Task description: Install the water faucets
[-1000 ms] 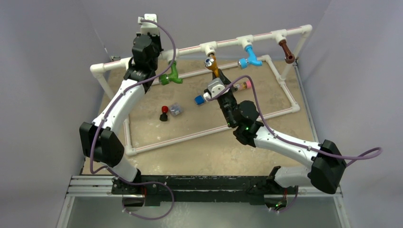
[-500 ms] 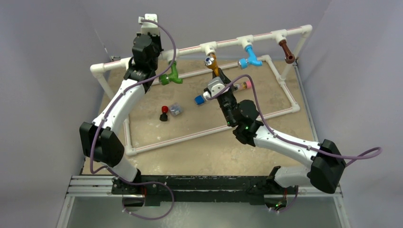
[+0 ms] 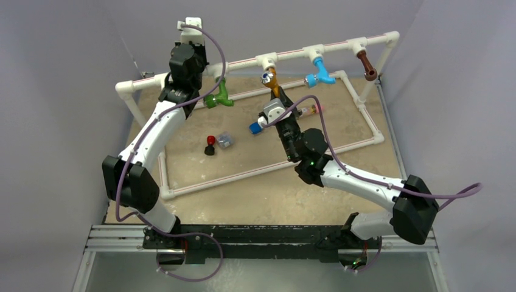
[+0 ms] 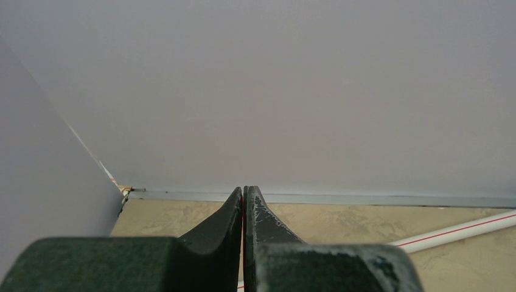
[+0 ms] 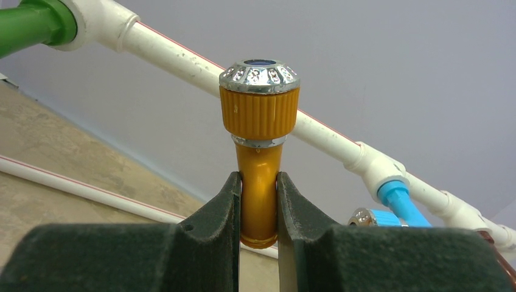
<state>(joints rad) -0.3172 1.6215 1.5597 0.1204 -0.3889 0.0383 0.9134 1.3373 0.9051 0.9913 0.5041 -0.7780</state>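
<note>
Boxed in on three sides by plain, pale lilac-grey walls (image 3: 304, 18). Floored with a mottled beige tabletop (image 3: 255, 194), trimmed along the back wall's foot by a thin metal strip (image 4: 365, 199). Edged at the near side by aluminium rails (image 3: 115, 234) above a smooth grey surface (image 3: 274, 277). Joined at the far left corner by a seam (image 4: 91, 152), slightly frayed at its base. Lit softly and evenly

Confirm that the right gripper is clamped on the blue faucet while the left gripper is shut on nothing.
Wrong in one respect: the right gripper is clamped on the orange faucet, as the right wrist view shows. The left gripper is indeed shut on nothing.
</note>
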